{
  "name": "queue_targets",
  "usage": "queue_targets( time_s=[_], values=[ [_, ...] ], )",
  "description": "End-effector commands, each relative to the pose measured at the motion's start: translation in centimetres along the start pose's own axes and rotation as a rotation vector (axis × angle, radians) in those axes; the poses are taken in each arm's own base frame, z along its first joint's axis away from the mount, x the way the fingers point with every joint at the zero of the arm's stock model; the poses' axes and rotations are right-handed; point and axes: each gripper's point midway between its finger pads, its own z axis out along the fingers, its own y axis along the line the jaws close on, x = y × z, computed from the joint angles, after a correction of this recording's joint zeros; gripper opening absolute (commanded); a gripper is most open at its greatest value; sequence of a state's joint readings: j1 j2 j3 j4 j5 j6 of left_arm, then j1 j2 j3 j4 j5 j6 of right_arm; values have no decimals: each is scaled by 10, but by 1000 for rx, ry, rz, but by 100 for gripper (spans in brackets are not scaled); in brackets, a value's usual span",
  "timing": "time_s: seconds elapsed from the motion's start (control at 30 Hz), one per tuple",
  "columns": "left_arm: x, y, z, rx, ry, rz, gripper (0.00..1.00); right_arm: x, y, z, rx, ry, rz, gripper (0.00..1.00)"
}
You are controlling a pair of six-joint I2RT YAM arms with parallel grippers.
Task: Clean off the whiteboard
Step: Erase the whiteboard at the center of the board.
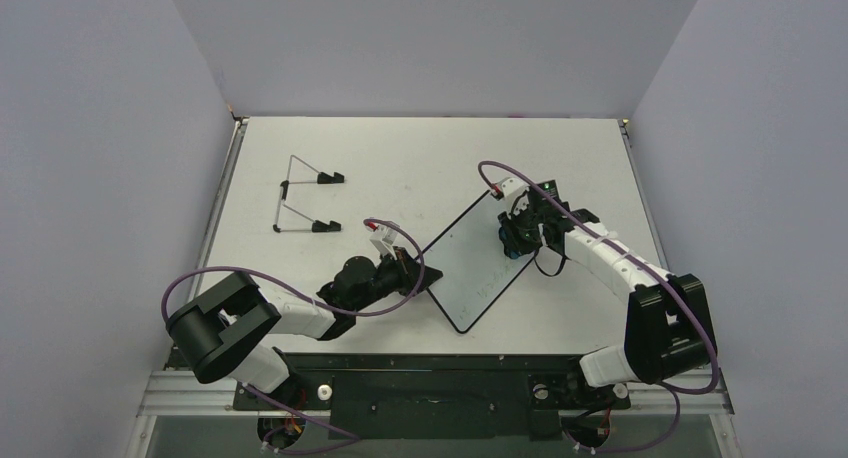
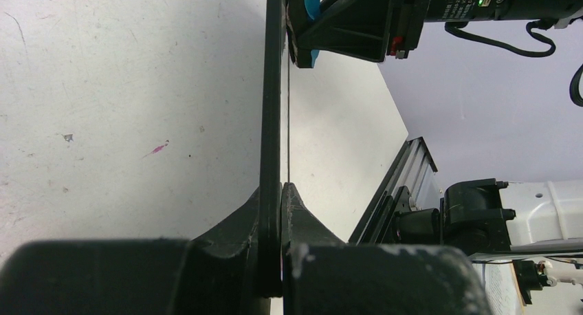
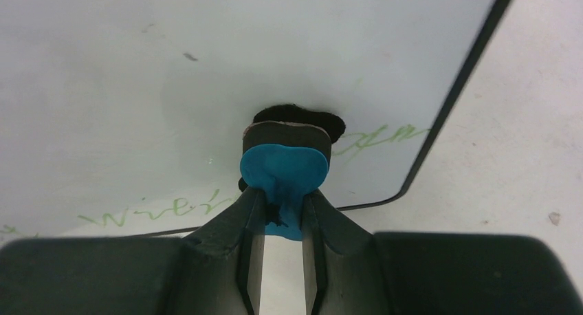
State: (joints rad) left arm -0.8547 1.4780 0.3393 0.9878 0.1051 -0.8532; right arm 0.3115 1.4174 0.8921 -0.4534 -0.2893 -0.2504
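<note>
Two tools. Top view: whiteboard (image 1: 478, 263) sits diagonal, mid-right of the tabletop (image 1: 400, 158); left tool (image 1: 418, 273) clamped on its near-left edge, right tool (image 1: 518, 236) at its far side. L wrist: we see both fingers (image 2: 306, 222) pinching the rim. R wrist: right tool grips a blue eraser (image 3: 283, 165) pressed vs the board, green writing (image 3: 175, 208) beside.

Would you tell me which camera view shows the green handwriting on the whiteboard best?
The right wrist view: green handwriting shows clearly beside the eraser on the whiteboard. Top external shows only faint specks; left wrist sees the whiteboard edge-on.
</note>
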Motion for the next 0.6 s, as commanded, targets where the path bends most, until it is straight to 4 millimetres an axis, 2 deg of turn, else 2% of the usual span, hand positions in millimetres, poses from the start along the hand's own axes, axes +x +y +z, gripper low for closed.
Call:
queue_targets(
  time_s=[0.0, 0.03, 0.1, 0.17, 0.2, 0.3, 0.37, 0.47, 0.57],
  values=[
    [-23, -47, 2, 178, -64, 42, 0, -15, 58, -9, -268, -57, -142, 0],
    [-23, -48, 2, 178, -64, 42, 0, -16, 67, -12, -293, -69, -169, 0],
    [-23, -49, 2, 181, -63, 43, 0, -19, 69, -15, -301, -86, -175, 0],
    [-23, -48, 2, 178, -64, 43, 0, -22, 51, -12, -222, -97, -119, 0],
    [-23, -48, 2, 178, -66, 43, 0, -27, 36, -10, -142, -108, -81, 0],
    [-23, -47, 2, 177, -65, 42, 0, -27, -5, -6, 35, -115, 21, 0],
    [-23, -48, 2, 178, -65, 43, 0, -20, -22, -4, 110, -88, 60, 0],
    [-22, -47, 2, 179, -63, 43, 0, -16, -28, -2, 134, -68, 74, 0],
    [-22, -47, 1, 178, -64, 42, 0, -13, -25, 0, 122, -49, 63, 0]
  ],
)
